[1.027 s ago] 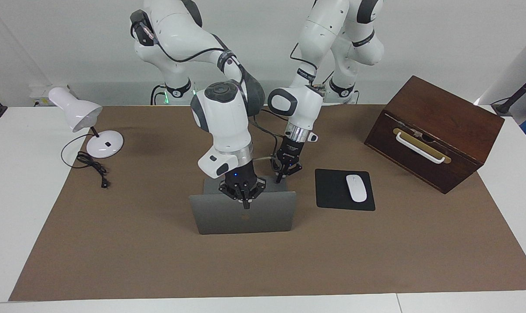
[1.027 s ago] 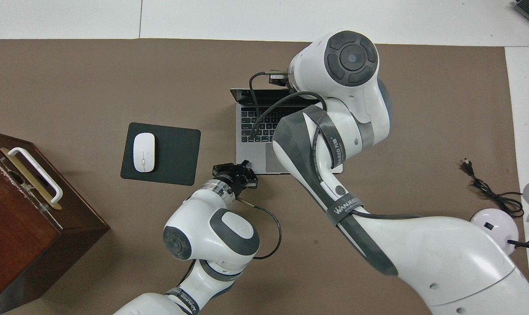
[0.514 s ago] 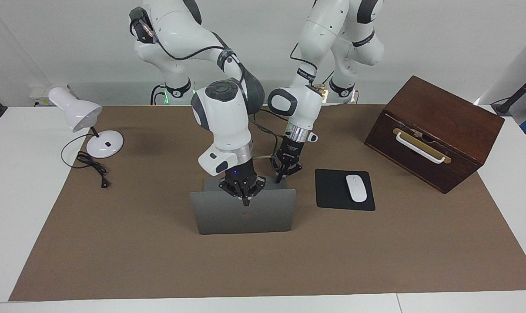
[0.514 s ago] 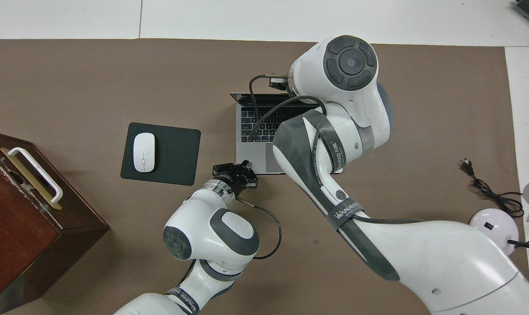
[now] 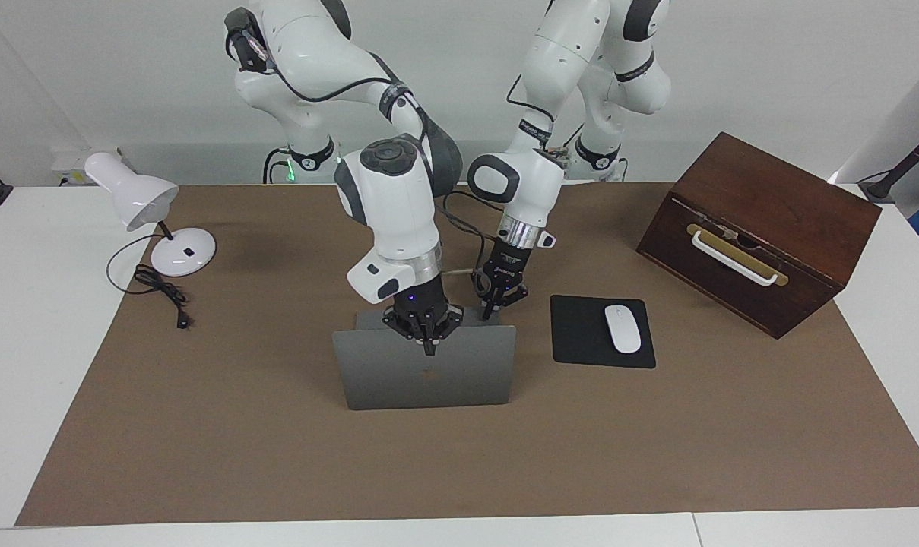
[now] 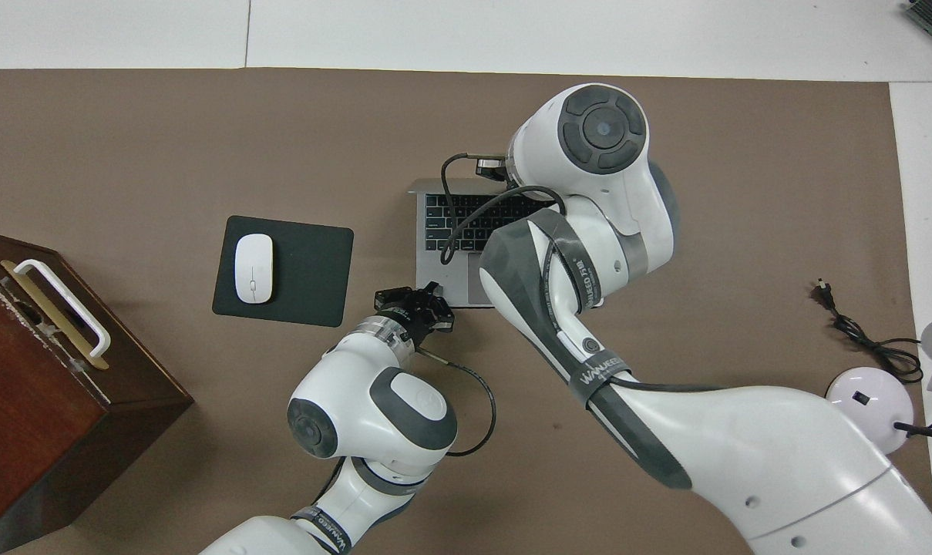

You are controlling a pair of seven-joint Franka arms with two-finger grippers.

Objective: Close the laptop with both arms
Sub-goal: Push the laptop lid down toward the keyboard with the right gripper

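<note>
Laptop (image 5: 425, 372) sits open near the middle of the brown mat (image 5: 239, 441), lid raised with its back toward the table edge farthest from the robots; the keyboard deck (image 6: 454, 231) faces the robots.

Right gripper (image 5: 429, 346) is at the lid's top edge, about midway along it, fingertips together and pointing down against the back of the lid. In the overhead view the right arm's wrist covers this gripper and most of the lid.

Left gripper (image 5: 492, 308) is low at the deck's corner nearest the robots, on the left arm's end of the laptop. Its fingertips are together; contact with the deck cannot be told for certain. The overhead view shows the same gripper (image 6: 433, 307) at that corner.

Black mouse pad (image 5: 581, 338) lies beside the laptop toward the left arm's end, apart from it, with a white mouse (image 5: 622, 328) on it. Wooden box (image 5: 755, 228) with a white handle stands farther toward that end. White desk lamp (image 5: 147, 209) and its black cord (image 5: 163, 292) are at the right arm's end.
</note>
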